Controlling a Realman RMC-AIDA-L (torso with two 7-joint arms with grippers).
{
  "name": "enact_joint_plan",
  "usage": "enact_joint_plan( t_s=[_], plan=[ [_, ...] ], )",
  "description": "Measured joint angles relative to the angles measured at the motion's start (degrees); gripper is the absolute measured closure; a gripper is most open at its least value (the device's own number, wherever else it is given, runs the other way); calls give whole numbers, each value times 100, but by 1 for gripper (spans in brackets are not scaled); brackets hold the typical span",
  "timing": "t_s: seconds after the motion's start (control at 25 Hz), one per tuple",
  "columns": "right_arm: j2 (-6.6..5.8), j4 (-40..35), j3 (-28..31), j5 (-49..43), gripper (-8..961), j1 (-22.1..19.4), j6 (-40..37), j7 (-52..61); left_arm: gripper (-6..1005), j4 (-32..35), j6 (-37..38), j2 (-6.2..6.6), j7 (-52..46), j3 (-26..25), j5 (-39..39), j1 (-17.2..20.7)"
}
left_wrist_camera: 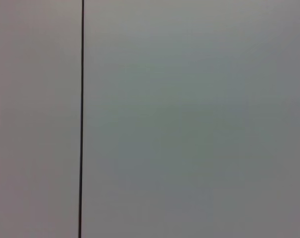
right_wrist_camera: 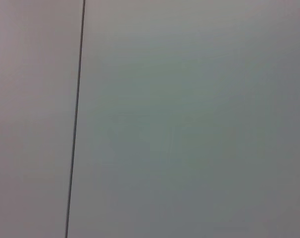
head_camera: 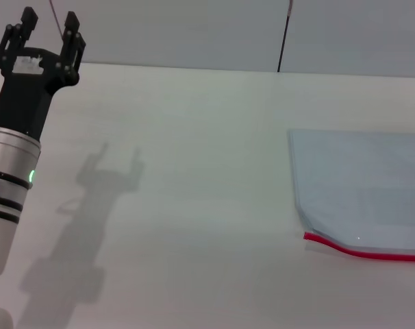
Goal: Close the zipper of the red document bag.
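**Left gripper raised and empty; bag lies flat far to the right**

Left gripper point(head_camera: 48, 31): held up at the far-left edge of the head view, fingers point(head_camera: 72, 26) pointing away toward the back wall. Jaws spread wide, clear gap between the two black finger pairs, nothing held, nothing touched. Black gripper body sits on a silver wrist segment with a small green light. Its shadow falls on the table point(head_camera: 194, 205) just to its right.

Right gripper: not seen in the head view. Both wrist views show only a plain pale surface crossed by one thin dark line.

Open room: a broad stretch of bare, matte, off-white tabletop lies between the left gripper and the bag, well apart from each other.

Red-zippered document bag point(head_camera: 365, 185): lies flat on the right side of the table, cut off by the picture's right edge. Translucent pale-blue plastic, smooth, rectangular, near-left corner rounded. Zipper point(head_camera: 361, 251): thin bright-red strip along the bag's near edge, its left end lifting slightly off the pouch corner. Whether it is done up cannot be told.
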Motion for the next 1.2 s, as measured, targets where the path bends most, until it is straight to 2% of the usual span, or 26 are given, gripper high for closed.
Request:
enact_joint_plan(
  t_s=[0.16,1.2],
  plan=[
    [6,0,0,2,65,-5,9,0,383,-5,-80,29,0,91,3,-6],
    [8,0,2,6,65,-8,54,0,383,-61,-167,15,0,149,-2,-27]
  ],
)
